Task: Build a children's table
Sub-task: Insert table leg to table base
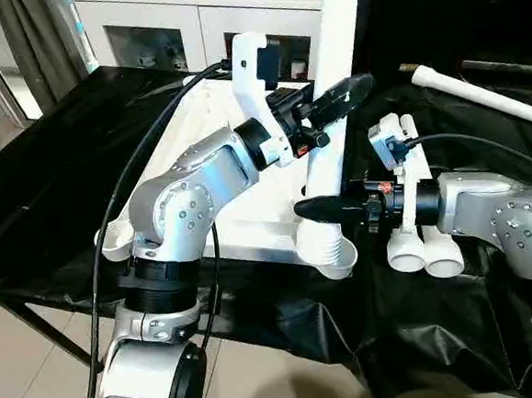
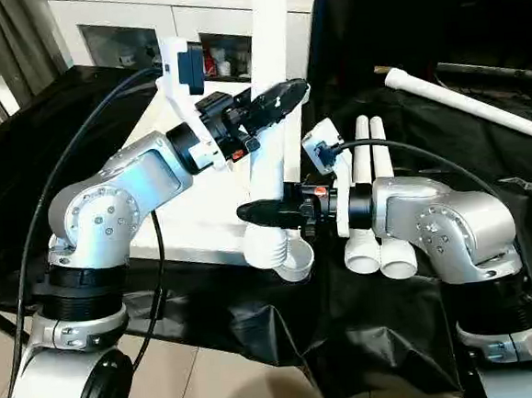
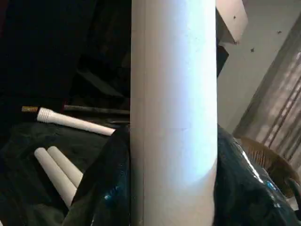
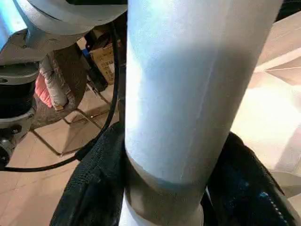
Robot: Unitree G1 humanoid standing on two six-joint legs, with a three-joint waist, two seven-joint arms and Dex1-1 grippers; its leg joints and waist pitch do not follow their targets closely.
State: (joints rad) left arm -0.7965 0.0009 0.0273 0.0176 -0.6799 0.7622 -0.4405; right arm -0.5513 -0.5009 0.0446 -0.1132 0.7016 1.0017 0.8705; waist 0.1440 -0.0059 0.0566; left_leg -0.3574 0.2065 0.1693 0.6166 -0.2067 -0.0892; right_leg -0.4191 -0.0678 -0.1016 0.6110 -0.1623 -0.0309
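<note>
Both grippers' fingers [image 1: 327,210] clasp upright leg [image 1: 330,74]

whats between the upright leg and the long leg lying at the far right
In the left eye view, two spare legs lie side by side on the black cloth, between the upright leg and the far leg.

A thick white leg [image 3: 174,117] stands right in front of the left hand, running straight up past the camera. Dark fingers [image 3: 106,188] of the hand sit on either side of its lower part, pressed close against it. Beyond the leg, two more white legs [image 3: 59,172] lie side by side on the black sheet [image 3: 23,155] over the worktop. Farther off lies another white leg [image 3: 75,122] with a ribbed end. A pale wall [image 3: 258,70] rises behind.
</note>
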